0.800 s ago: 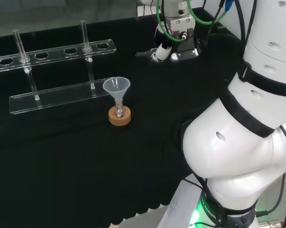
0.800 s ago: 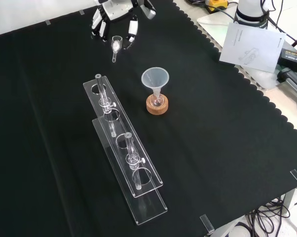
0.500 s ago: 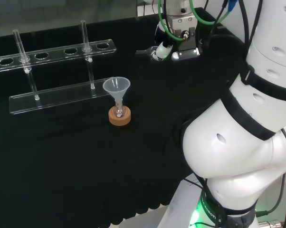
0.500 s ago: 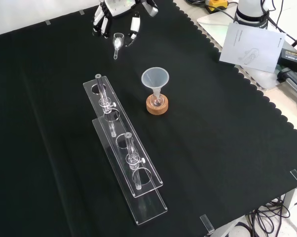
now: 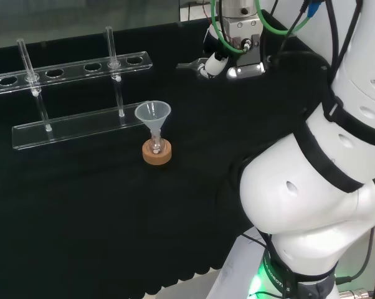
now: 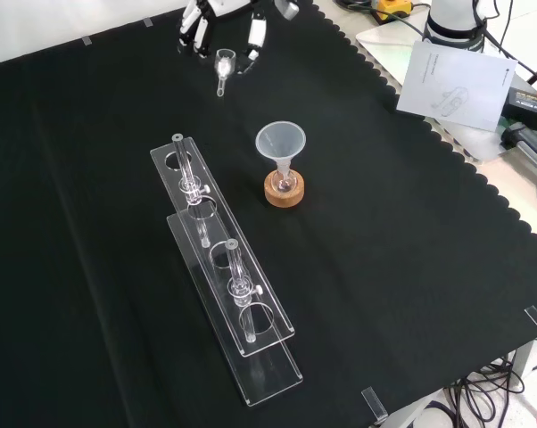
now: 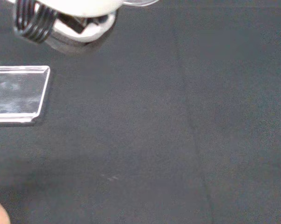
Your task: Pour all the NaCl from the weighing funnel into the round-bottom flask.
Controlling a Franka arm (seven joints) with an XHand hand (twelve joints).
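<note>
The hand (image 6: 222, 12) hangs at the top of the front view with its fingers curled round a small clear weighing funnel (image 6: 222, 68) that holds white powder, its stem pointing sideways over the cloth. In the head view the hand (image 5: 216, 57) is above the far side of the cloth, and the weighing funnel's stem (image 5: 189, 64) sticks out to its left. The small round-bottom flask (image 6: 285, 182) stands on a cork ring (image 6: 285, 193) with a clear plastic funnel (image 6: 280, 142) in its neck, well apart from the hand. The head view shows the flask (image 5: 155, 147) on its cork ring (image 5: 157, 155) under the funnel (image 5: 152, 113).
A long clear two-tier rack (image 6: 224, 272) with two glass tubes stands to the flask's left in the front view, behind it in the head view (image 5: 75, 93). A sheet of paper (image 6: 454, 80) lies beyond the cloth's scalloped right edge. The rack's corner (image 7: 19, 95) appears in the wrist view.
The hand has lifted with the weighing funnel, moving up in the head view and up and to the right in the front view. The flask, funnel and rack have stayed put.
</note>
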